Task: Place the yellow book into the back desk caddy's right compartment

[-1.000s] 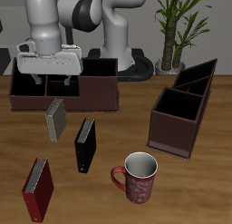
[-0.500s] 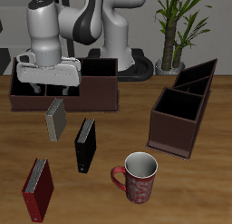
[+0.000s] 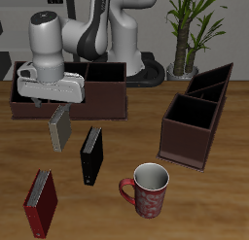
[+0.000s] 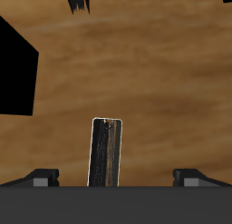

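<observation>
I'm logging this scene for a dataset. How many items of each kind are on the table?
Books: 3 (yellow book, black book, red book)
Desk caddies: 2 (back desk caddy, taller caddy)
Mugs: 1 (mug)
Total: 6

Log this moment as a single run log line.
phase: approach | claw: open, above yellow book | book: on table, ungrasped | back desk caddy: book not in
</observation>
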